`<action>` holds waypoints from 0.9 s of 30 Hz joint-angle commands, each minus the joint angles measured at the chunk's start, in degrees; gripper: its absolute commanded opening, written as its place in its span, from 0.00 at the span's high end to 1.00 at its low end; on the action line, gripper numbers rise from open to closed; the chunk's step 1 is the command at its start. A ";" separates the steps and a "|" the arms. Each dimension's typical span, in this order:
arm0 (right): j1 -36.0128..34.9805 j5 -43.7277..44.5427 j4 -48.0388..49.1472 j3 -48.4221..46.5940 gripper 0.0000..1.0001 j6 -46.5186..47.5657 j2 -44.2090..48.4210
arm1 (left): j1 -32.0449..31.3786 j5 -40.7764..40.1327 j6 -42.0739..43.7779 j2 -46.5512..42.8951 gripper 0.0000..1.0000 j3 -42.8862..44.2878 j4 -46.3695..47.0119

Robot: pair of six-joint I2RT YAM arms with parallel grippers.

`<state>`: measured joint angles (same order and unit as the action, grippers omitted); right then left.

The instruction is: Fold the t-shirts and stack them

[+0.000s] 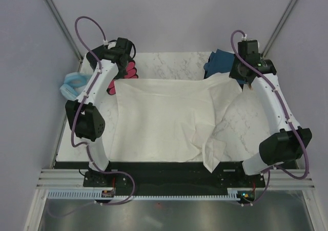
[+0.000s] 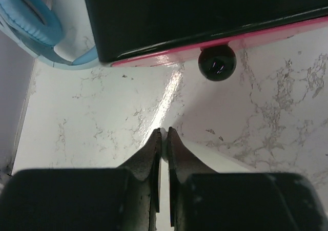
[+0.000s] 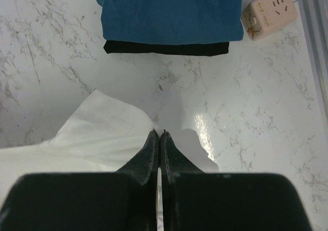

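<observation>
The cream-white t-shirt (image 1: 164, 118) lies spread over the middle of the table, with a rumpled fold toward its near right. My left gripper (image 2: 164, 132) is shut on the shirt's far left corner (image 2: 220, 156), well above the tabletop. My right gripper (image 3: 160, 133) is shut on the far right corner (image 3: 102, 128). In the top view the left gripper (image 1: 118, 80) and the right gripper (image 1: 240, 79) hold the far edge stretched between them. The dark teal-blue t-shirt (image 3: 169, 11) lies folded at the far right, just beyond my right gripper, and also shows in the top view (image 1: 220, 62).
A black box with pink drawers (image 2: 205, 16) stands just beyond my left gripper, with a black knob (image 2: 217, 62) under its edge. A pale blue padded ring (image 1: 74, 83) lies at the far left edge. A beige socket cube (image 3: 269, 13) sits right of the teal shirt.
</observation>
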<state>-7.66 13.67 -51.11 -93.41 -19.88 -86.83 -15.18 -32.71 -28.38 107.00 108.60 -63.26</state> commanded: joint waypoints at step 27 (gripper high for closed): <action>-2.36 -3.82 10.68 -11.01 0.66 1.86 -19.01 | 0.33 -4.12 4.13 11.84 0.72 14.45 2.71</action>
<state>-9.78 10.98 -42.41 -103.46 -18.22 -109.23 -15.11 -34.48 -23.99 125.03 121.93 -63.22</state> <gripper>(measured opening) 0.305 0.274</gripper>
